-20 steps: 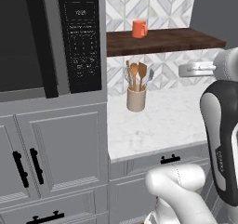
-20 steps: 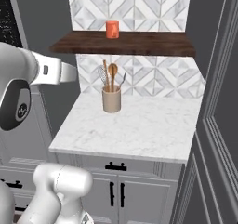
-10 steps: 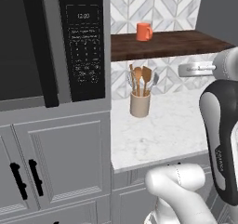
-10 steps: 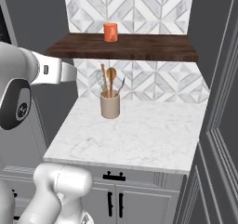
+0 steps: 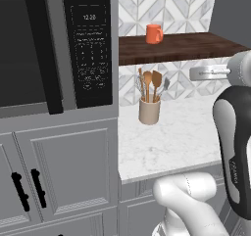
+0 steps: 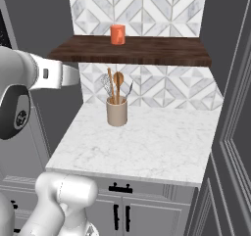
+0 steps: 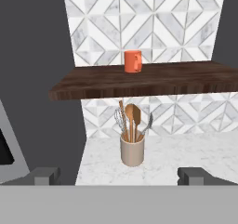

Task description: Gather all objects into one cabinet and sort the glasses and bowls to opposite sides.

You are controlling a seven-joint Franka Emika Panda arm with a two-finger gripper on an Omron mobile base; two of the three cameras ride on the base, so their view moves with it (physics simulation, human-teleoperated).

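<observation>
My gripper (image 7: 119,175) is wide open and holds nothing. I think I am getting ready to go for the mug (image 7: 133,61), and a few things could go wrong from here. The mug sits up on the wooden shelf (image 7: 153,80), and that shelf sticks out toward me, so if I rise too late my gripper could bump its front edge. The mug looks small and light, so a push from one finger (image 7: 44,176) could tip it or slide it back to the tile wall (image 7: 139,18). Its handle points to one side, and if a finger lands on the handle the mug could twist in my grip. The holder (image 7: 132,149) with the spoons stands on the surface (image 7: 186,155) right under the mug, so going in too low could knock the spoons. Now, where is the mug from my gripper? It is ahead of my gripper and well above it, close to the middle between my two fingers, maybe a bit to the right. It stands upright, near the middle of the shelf, and nothing touches it. My gripper is well apart from it, so there is a long way to reach. The holder is also ahead of my gripper, but lower down than the mug and nearer to me. I see no bowl or cabinet shelf from here.
</observation>
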